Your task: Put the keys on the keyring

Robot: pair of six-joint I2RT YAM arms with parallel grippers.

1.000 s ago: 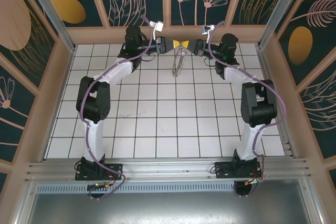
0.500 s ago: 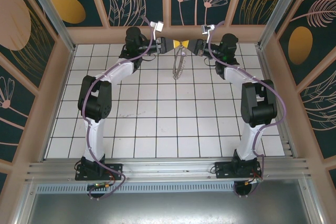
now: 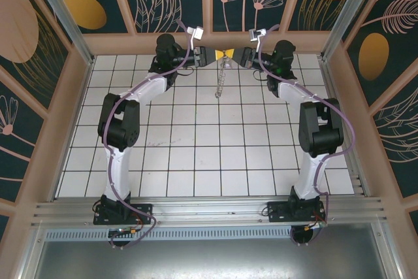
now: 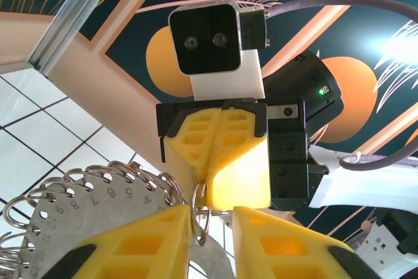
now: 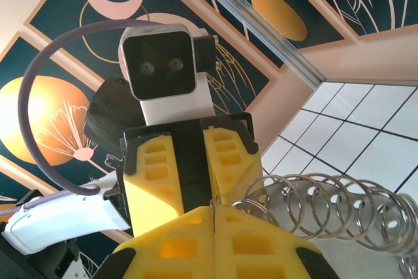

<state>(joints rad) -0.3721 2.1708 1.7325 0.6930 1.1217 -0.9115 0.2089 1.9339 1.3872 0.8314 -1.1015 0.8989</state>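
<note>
The keyring hangs narrower and straighter than a second ago, when it sagged as a wider loop, and the left gripper has drawn its jaws closer together. The bunch is up in the air over the far middle of the tiled floor, strung from the spot where the two grippers meet tip to tip.

It looks light but awkward: thin, hard, slick wire rings that swing and slide against each other, with a flat numbered metal tag among them. The single ring at the top is the place to take it, pinched across the wire.

The right gripper is clamped tight on just that ring. The left jaws stand a narrow gap apart around the same ring. It seems to brush one finger, though from here I can't be sure they bear on it.
</note>
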